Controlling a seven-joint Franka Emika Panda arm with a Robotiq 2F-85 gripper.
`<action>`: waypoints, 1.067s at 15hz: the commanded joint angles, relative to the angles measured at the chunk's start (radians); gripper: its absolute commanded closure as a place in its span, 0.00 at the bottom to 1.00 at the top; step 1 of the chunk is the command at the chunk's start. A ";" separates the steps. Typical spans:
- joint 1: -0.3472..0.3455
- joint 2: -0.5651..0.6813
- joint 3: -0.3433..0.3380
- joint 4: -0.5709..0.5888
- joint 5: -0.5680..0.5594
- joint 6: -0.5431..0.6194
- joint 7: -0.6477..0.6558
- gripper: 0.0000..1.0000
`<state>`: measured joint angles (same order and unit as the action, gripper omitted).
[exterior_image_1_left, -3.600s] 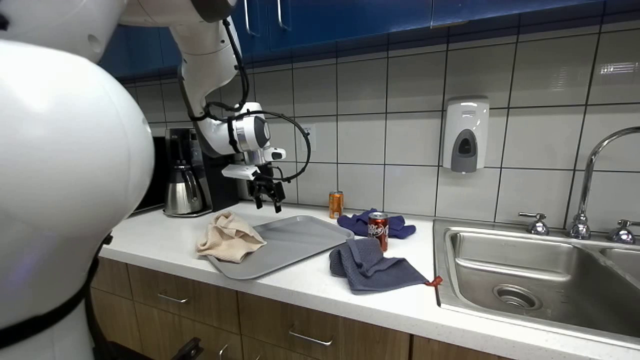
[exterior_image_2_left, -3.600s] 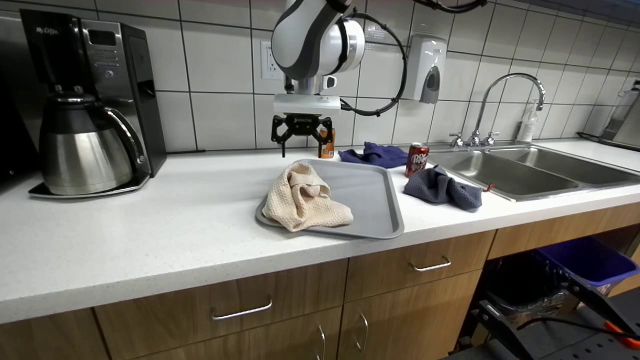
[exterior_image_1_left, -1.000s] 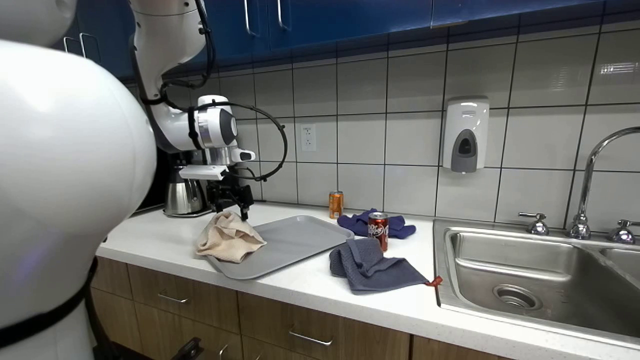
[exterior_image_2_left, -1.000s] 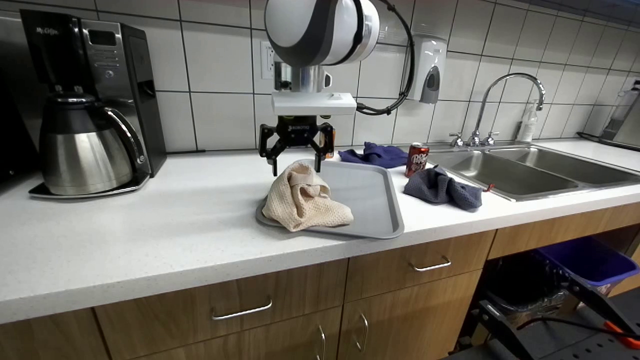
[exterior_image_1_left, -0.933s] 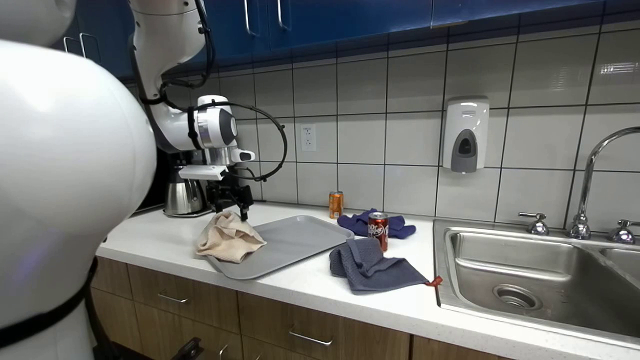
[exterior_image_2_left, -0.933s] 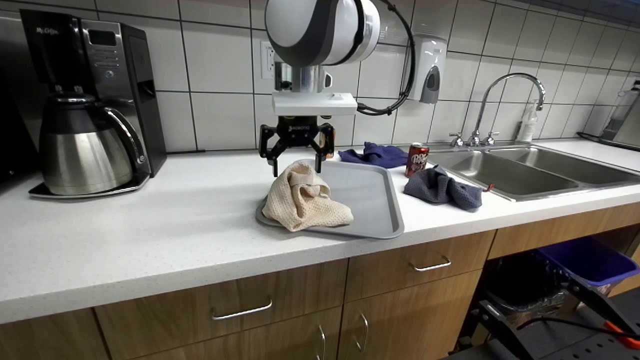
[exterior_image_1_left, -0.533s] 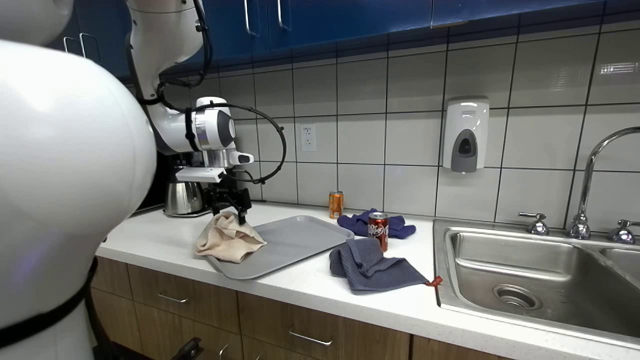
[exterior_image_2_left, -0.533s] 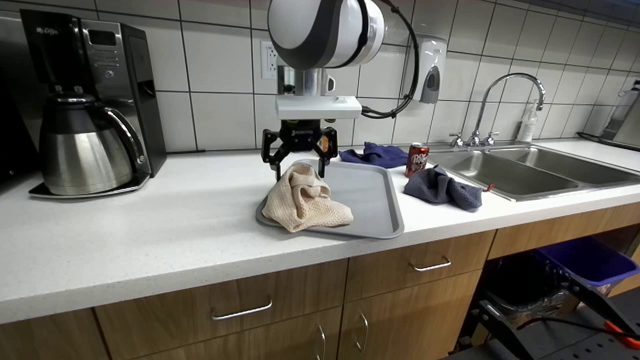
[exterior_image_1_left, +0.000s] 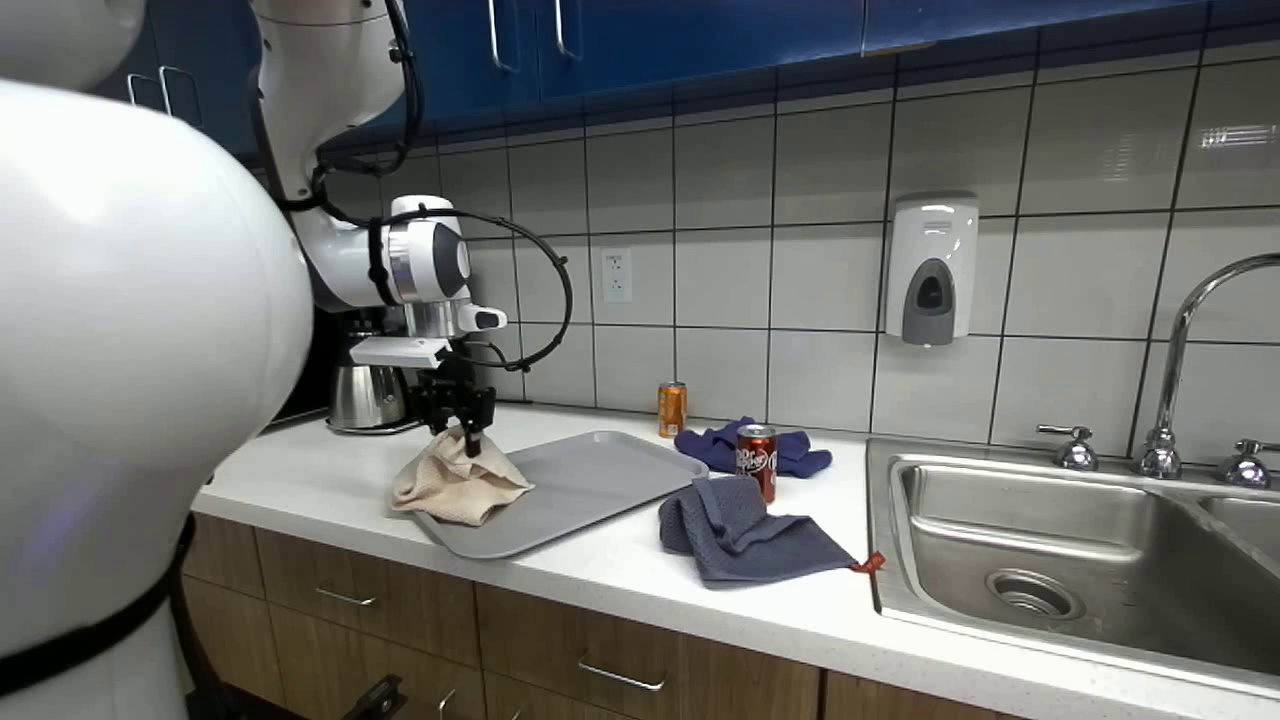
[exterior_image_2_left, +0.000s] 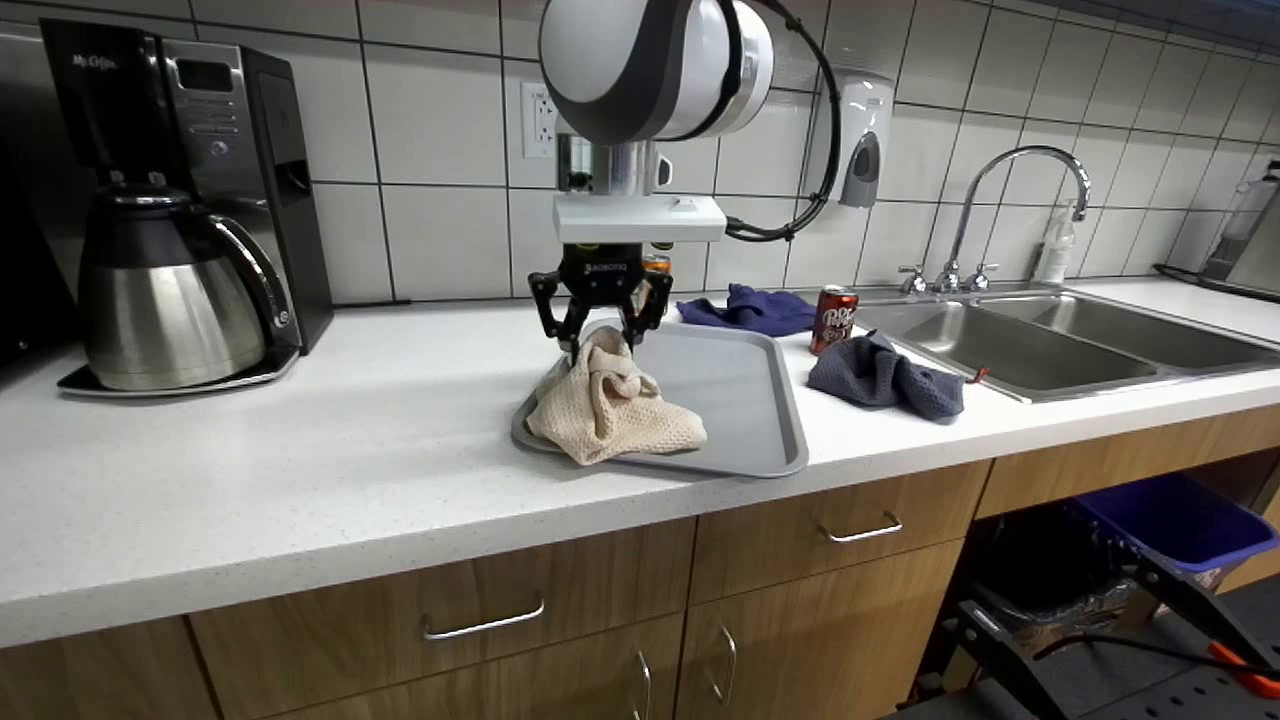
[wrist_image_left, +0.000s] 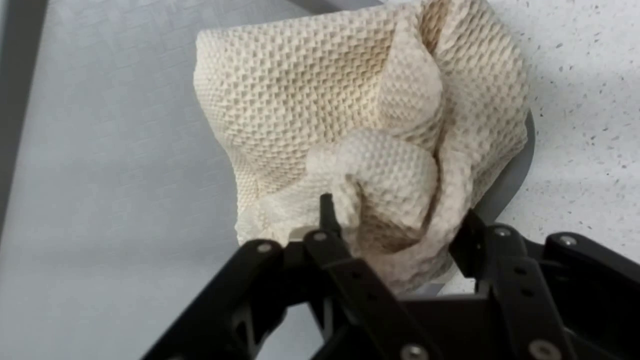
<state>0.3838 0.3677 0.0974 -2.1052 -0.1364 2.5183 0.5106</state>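
My gripper (exterior_image_2_left: 602, 346) is low over a tan waffle-weave cloth (exterior_image_2_left: 620, 425), with a finger on each side of its bunched top. In the wrist view the gripper (wrist_image_left: 395, 215) is part closed, and both fingers touch the cloth (wrist_image_left: 300, 90). A loose hollow fold shows between them, so I cannot tell whether the grip is firm. The cloth (exterior_image_1_left: 455, 490) lies crumpled on one corner of a grey tray (exterior_image_1_left: 590, 480) and overhangs its edge. The tray also shows in the wrist view (wrist_image_left: 115, 150). The gripper (exterior_image_1_left: 455, 440) hides part of the cloth's top.
A red soda can (exterior_image_1_left: 757, 465) stands between a slate-grey cloth (exterior_image_1_left: 750, 540) and a purple-blue cloth (exterior_image_1_left: 800, 455). An orange can (exterior_image_1_left: 672, 410) stands near the tiled wall. A steel sink (exterior_image_1_left: 885, 540) lies beyond. A coffee maker (exterior_image_2_left: 265, 190) with a steel carafe (exterior_image_2_left: 180, 315) stands on the counter.
My gripper has moved across from near the orange can to the tan cloth. Since half a second ago its fingers have drawn closer together around the cloth's top.
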 joint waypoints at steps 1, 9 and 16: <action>-0.025 -0.030 0.020 -0.026 0.035 0.011 -0.046 0.75; -0.016 -0.038 0.010 0.003 0.017 0.025 -0.045 0.98; -0.007 -0.053 0.019 0.053 0.006 0.053 -0.060 0.98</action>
<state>0.3812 0.3358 0.0989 -2.0689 -0.1270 2.5666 0.4816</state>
